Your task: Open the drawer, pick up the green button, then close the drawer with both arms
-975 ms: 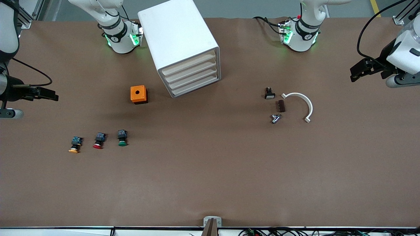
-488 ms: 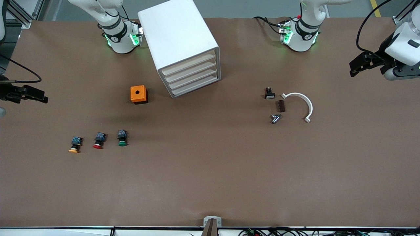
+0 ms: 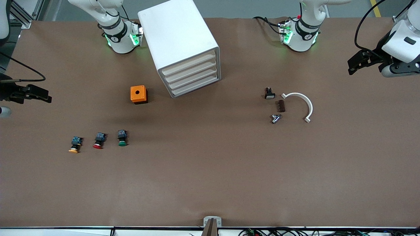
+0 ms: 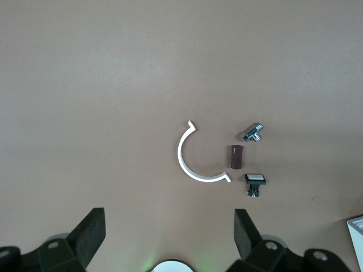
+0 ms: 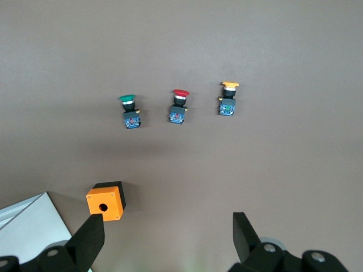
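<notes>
Nearest the front camera, the green-capped button (image 3: 122, 138) lies on the tabletop (image 3: 210, 170) beside a red-capped button (image 3: 98, 140). Farther off, the cabinet (image 3: 182, 46) keeps every drawer (image 3: 189, 68) shut. The right gripper (image 3: 42, 95) and left gripper (image 3: 356, 64) hover over the tabletop's ends, fingers spread, empty.

A robotics lab bench: brown-covered table (image 3: 210, 183), two bolted-down arm bases, loose cables, aluminium framing.
</notes>
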`<state>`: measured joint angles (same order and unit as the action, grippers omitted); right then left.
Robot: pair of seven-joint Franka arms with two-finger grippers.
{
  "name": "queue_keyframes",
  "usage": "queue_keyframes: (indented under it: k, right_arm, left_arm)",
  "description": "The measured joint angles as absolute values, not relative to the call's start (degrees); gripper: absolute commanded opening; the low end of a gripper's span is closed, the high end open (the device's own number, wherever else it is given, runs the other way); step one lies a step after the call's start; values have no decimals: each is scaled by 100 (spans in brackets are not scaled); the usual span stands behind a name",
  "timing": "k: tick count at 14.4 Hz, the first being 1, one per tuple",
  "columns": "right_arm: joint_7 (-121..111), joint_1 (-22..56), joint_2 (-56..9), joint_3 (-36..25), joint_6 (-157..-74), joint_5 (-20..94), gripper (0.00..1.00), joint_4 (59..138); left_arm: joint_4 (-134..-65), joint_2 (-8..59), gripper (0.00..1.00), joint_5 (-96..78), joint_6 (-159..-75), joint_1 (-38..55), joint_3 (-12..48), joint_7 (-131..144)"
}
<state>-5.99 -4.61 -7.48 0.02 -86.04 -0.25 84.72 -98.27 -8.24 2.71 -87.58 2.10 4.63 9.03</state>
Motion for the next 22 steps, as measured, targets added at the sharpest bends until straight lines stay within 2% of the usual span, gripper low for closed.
queue_keyframes:
  k: [10,16,22]
  right_arm:
    - [-596,-461,-41,-6,-8303,94,100,8571]
    - [-596,-461,70,-7,-8429,95,100,8848]
    - [-596,-461,470,1,-8804,95,100,9437]
  left_arm:
    - [-10268,-1137,100,271,-9131,211,464,903]
    - [-10152,-1116,100,271,-9204,196,446,903]
    - [-9835,-853,100,271,-9206,202,422,903]
